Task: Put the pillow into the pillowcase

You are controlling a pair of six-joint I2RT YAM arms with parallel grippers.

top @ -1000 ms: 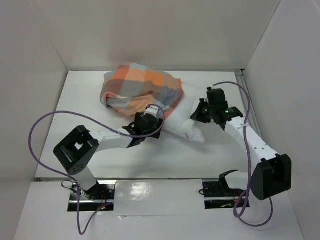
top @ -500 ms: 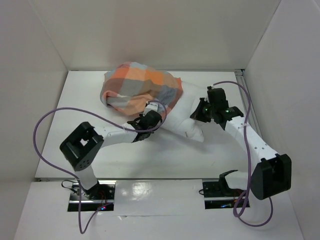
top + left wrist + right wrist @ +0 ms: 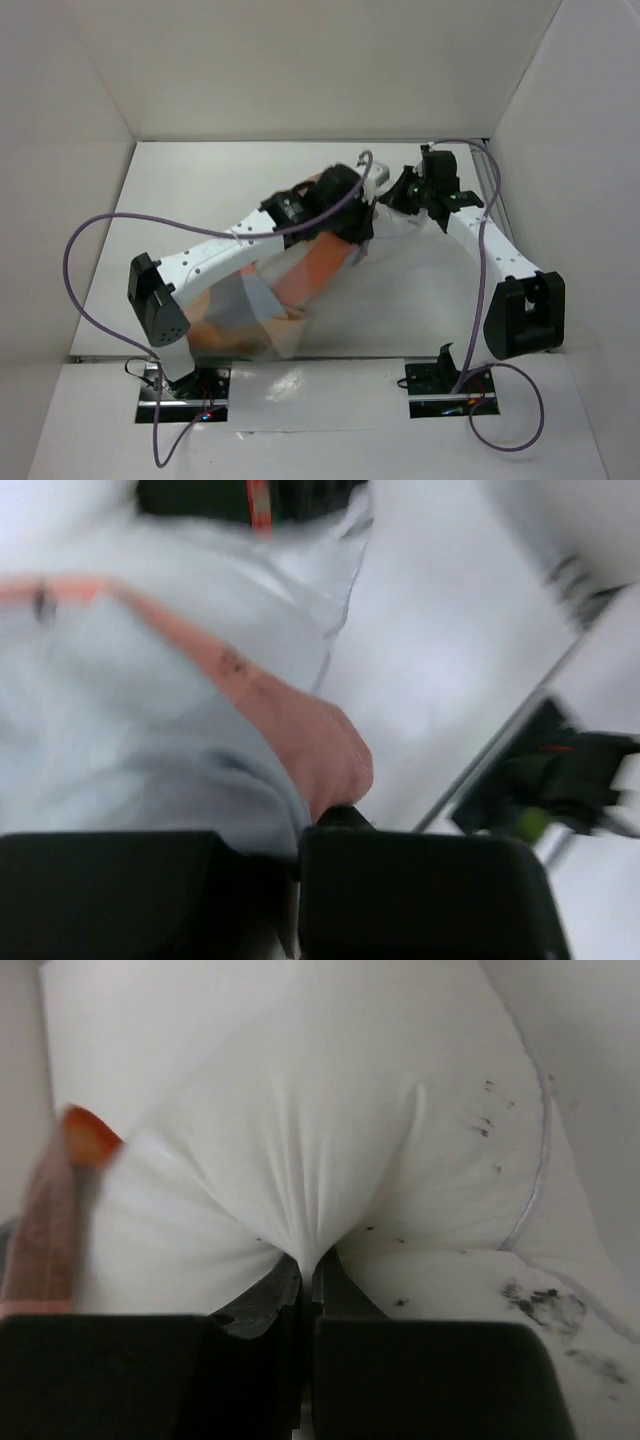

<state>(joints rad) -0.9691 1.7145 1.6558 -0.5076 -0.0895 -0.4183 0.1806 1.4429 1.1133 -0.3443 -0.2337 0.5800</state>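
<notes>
The checked orange and grey-blue pillowcase (image 3: 290, 285) hangs blurred under my left arm, trailing toward the front left. My left gripper (image 3: 358, 232) is shut on a fold of it; in the left wrist view the pillowcase (image 3: 150, 700) bunches into the left gripper (image 3: 315, 825). The white pillow (image 3: 392, 228) shows between the two grippers. My right gripper (image 3: 392, 208) is shut on it; in the right wrist view the pillow (image 3: 300, 1130) puckers into the closed right gripper (image 3: 308, 1265). An orange edge of the pillowcase (image 3: 70, 1190) shows at the left.
White walls enclose the table on the left, back and right. A metal rail (image 3: 482, 160) runs along the back right corner. Purple cables (image 3: 90, 240) loop beside both arms. The right arm's black wrist (image 3: 560, 780) sits close to the left gripper.
My left gripper closed on the pillowcase, then swung up and right toward the right gripper, dragging the pillowcase off the back-left area. My right gripper shifted slightly back, still holding the pillow.
</notes>
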